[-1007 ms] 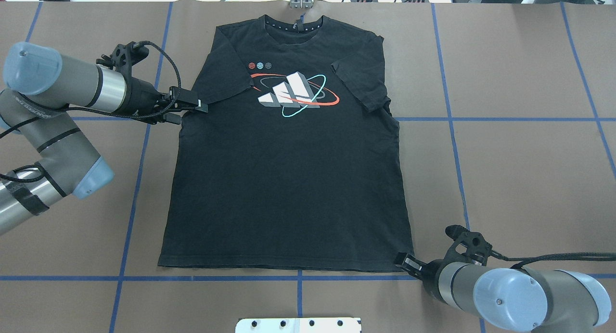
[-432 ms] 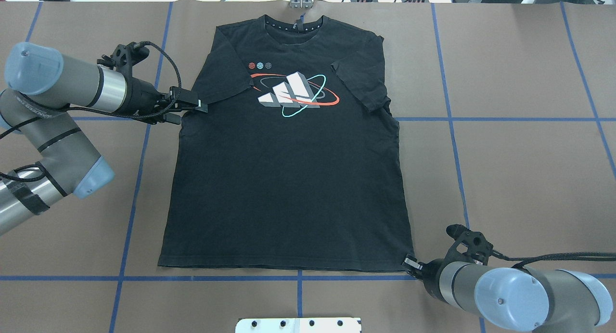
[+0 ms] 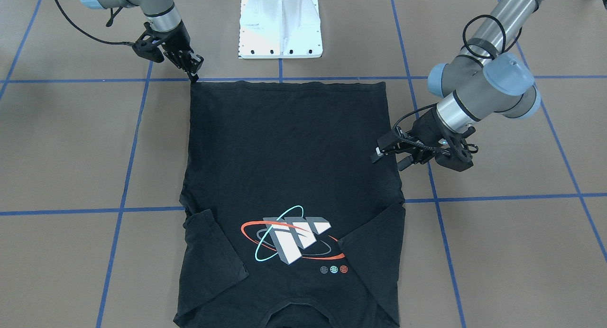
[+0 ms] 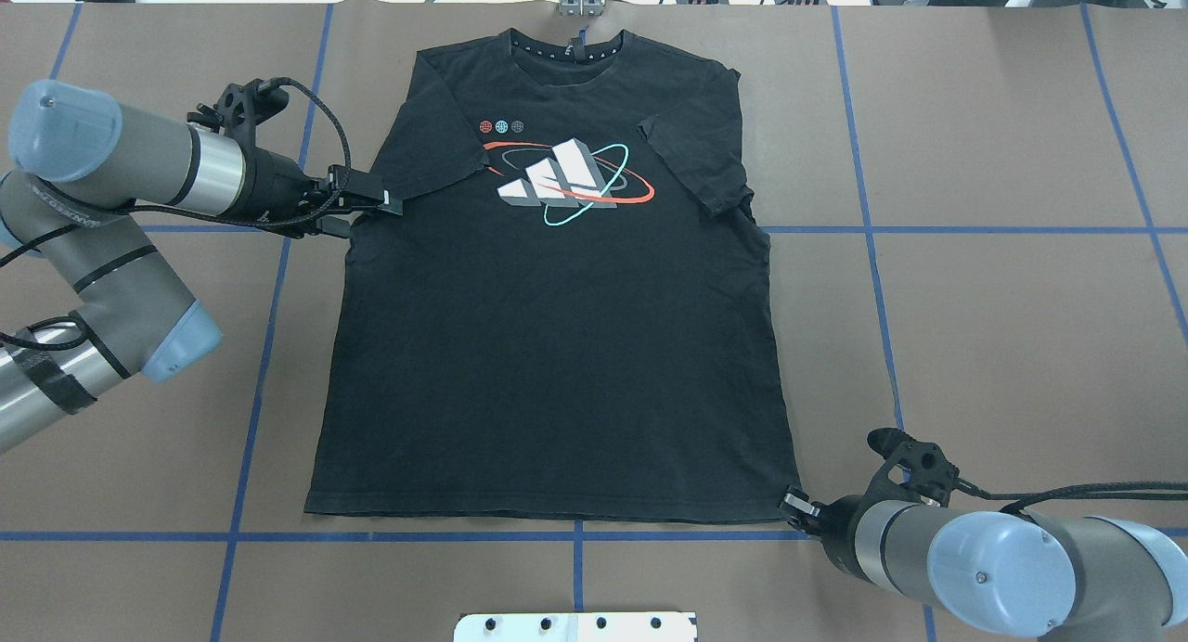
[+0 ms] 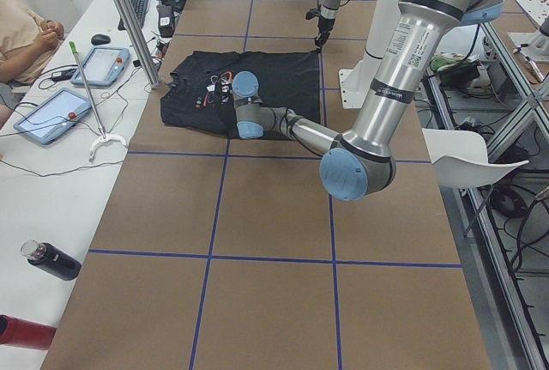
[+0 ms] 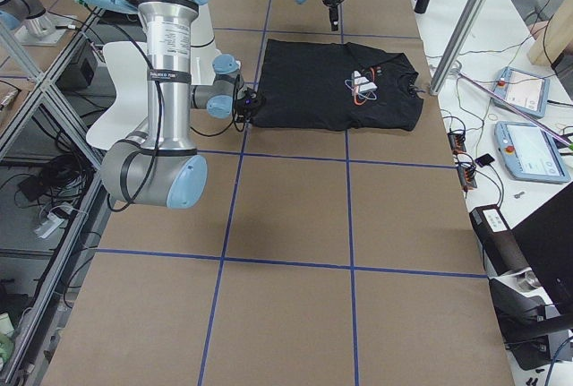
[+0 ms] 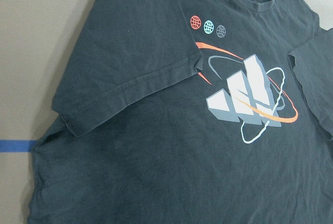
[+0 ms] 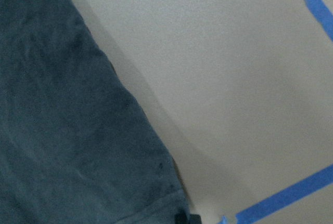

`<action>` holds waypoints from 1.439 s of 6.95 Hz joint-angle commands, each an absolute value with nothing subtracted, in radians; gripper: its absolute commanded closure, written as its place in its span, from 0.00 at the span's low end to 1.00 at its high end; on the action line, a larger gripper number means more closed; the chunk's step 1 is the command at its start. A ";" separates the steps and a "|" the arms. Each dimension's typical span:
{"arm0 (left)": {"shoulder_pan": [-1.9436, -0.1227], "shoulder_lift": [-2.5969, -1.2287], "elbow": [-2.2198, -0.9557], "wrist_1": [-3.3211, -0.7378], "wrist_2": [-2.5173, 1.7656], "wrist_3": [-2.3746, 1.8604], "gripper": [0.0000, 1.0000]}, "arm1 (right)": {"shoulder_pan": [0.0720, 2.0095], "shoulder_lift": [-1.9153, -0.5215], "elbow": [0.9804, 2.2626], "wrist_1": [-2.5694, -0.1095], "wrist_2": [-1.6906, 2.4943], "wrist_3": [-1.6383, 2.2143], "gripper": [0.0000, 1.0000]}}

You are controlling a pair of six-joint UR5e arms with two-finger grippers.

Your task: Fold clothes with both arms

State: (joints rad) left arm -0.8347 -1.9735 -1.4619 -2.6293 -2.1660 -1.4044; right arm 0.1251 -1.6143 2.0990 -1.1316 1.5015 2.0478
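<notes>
so the only real change: the right tool (image 4: 796, 509) has closed at the near right hem corner of the t-shirt (image 4: 557, 364), where it already was. can't tell if its fingers are clamped on cloth or only touching the corner. the left tool (image 4: 369, 217) hasn't budged. it sits at the shirt's left edge just below the left sleeve (image 4: 418, 173), and its fingers look apart. the shirt itself lies flat on the table (image 4: 1021, 345), print up, collar at the far side, both sleeves turned in. my guess is they're lining up grips and no fold has started.
</notes>
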 commanded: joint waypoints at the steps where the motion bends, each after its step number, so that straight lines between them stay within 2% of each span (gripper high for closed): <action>1: -0.796 -1.903 -1.552 -2.629 -2.067 -1.490 0.01 | 0.133 -1.621 2.117 -1.129 1.517 2.048 1.00; 4: -0.567 -1.615 -1.863 -2.539 -1.857 -1.702 0.01 | 0.133 -1.661 2.149 -1.126 1.554 2.048 1.00; 6: -0.395 -1.470 -1.946 -2.484 -1.626 -1.704 0.01 | 0.132 -1.672 2.163 -1.124 1.577 2.048 1.00; 9: -0.274 -1.477 -2.022 -2.286 -1.536 -1.822 0.01 | 0.132 -1.709 2.175 -1.118 1.586 2.048 1.00; 10: -0.244 -1.524 -2.029 -2.222 -1.529 -1.844 0.01 | 0.132 -1.709 2.177 -1.118 1.591 2.048 1.00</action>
